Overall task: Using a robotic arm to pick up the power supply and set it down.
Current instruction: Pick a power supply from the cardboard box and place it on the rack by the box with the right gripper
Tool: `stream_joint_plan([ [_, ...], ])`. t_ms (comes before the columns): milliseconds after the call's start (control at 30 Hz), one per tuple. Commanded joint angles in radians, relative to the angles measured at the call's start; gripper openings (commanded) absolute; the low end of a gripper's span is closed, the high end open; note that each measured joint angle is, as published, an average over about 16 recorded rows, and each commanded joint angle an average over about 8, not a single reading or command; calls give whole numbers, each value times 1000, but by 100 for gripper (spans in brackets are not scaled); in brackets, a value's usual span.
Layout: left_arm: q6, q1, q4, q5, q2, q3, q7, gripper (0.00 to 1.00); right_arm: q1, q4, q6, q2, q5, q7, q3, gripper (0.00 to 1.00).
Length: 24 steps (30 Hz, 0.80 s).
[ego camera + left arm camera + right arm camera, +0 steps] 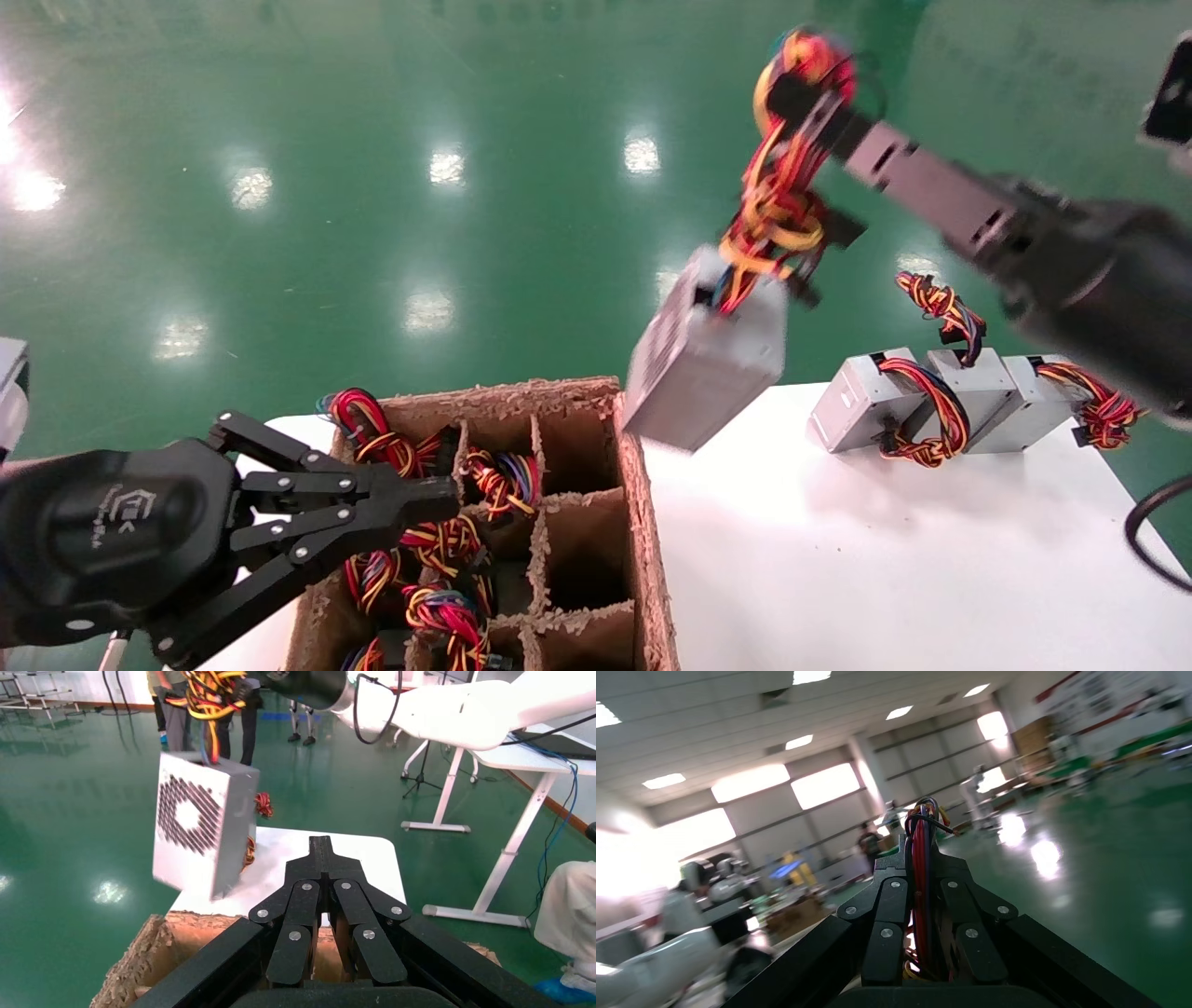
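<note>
The power supply (703,363), a grey metal box, hangs tilted in the air over the back edge of the white table, just right of the cardboard box. Its red-and-yellow wire bundle (778,205) runs up into my right gripper (808,89), which is shut on the wires. The right wrist view shows the red wires (921,874) pinched between that gripper's (919,846) fingers. From the left wrist view I see the supply's vented face (204,832) and the white robotic arm (457,706) above it. My left gripper (447,499) is shut and holds nothing, low over the carton (321,843).
A cardboard carton (643,522) with dividers holds several wire-bundled supplies at lower left. Three more grey supplies (866,401) (978,382) (1034,401) stand in a row at the back right of the white table (885,559). Green floor lies beyond.
</note>
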Motion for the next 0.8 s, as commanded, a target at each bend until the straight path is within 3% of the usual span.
stream_joint_plan([
  [33, 0, 0, 0, 0, 0, 0, 0, 0, 8, -17, 15, 8, 4, -5, 9, 0],
  [333, 0, 0, 0, 0, 0, 0, 0, 0, 17, -121, 158, 19, -72, -11, -15, 0],
  [800, 0, 0, 0, 0, 0, 0, 0, 0, 9, -230, 383, -70, -141, 14, -56, 0],
])
